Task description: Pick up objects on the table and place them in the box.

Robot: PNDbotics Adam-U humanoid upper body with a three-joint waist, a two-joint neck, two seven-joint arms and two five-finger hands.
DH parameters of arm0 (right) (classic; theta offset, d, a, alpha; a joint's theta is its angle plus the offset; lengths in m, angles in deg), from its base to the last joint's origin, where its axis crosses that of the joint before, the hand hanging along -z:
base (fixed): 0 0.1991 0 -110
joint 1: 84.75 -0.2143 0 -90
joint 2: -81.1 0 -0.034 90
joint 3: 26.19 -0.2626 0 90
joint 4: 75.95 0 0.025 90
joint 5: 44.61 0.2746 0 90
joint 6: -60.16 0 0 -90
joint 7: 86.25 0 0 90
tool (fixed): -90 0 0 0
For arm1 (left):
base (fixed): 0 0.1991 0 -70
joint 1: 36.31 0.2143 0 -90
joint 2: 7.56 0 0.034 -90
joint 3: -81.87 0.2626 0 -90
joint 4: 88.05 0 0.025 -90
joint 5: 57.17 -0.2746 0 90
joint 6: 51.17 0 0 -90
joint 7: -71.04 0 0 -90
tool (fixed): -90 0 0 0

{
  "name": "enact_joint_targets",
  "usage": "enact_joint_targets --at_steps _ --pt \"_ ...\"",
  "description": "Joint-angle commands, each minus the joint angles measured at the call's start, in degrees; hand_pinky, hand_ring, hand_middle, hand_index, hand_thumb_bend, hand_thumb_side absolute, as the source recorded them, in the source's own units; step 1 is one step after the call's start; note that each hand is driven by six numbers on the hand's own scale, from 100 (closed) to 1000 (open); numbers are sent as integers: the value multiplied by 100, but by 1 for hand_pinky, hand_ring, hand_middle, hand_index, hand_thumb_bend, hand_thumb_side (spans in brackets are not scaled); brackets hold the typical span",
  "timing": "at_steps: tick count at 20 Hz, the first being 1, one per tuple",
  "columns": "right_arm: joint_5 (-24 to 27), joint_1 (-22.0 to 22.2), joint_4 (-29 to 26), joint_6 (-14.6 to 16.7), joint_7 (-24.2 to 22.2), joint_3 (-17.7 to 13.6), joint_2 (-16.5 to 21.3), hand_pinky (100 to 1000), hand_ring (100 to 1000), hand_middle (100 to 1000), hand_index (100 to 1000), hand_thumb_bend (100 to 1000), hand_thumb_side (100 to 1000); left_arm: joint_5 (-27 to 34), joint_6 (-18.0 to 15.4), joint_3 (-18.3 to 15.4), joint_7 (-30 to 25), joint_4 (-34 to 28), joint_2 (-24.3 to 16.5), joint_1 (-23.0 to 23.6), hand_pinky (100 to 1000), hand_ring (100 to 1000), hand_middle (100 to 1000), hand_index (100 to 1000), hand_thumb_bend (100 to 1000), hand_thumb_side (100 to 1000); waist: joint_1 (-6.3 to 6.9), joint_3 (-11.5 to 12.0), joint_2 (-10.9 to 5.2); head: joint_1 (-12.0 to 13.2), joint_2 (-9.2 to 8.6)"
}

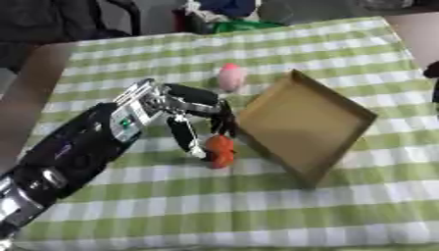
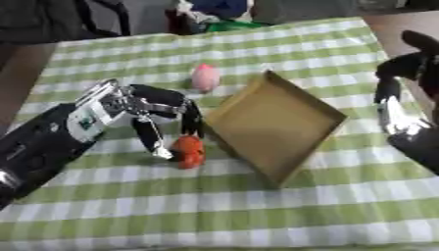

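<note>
An orange-red object [image 1: 220, 151] lies on the green checked tablecloth, just left of the box. My left hand [image 1: 190, 110] reaches over it with fingers hanging down around it, touching or nearly touching; a closed grasp is not visible. A pink rounded object [image 1: 231, 77] rests farther back near the box's far corner. The shallow brown cardboard box [image 1: 343, 139] sits tilted at mid-table, with nothing inside. My right hand [image 2: 396, 68] shows at the right edge of the right eye view, beside the table and away from the objects.
The table's left edge [image 1: 34, 93] and dark floor lie beside my left arm. Coloured items [image 1: 227, 10] and dark furniture stand beyond the far edge. Bare checked cloth [image 1: 257, 211] spreads in front of the box.
</note>
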Motion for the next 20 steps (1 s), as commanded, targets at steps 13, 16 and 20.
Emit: enact_joint_targets --at_steps 13,16,20 --pt "56 -57 -96 14 -1 -31 106 823 692 635 936 100 449 -231 -878 -932 -648 -195 -61 -732 558 397 340 546 236 113 -70 -21 -142 -31 30" --pt "81 -133 -132 17 -2 -33 111 822 693 637 935 100 446 -496 -946 -936 -504 176 307 -1003 567 406 348 564 236 120 -98 -97 -149 2 30" --pt "121 -253 -199 15 11 -52 127 821 694 639 934 100 444 -965 -1145 -943 -323 617 814 -1282 578 412 354 570 240 128 -132 -214 -140 66 30"
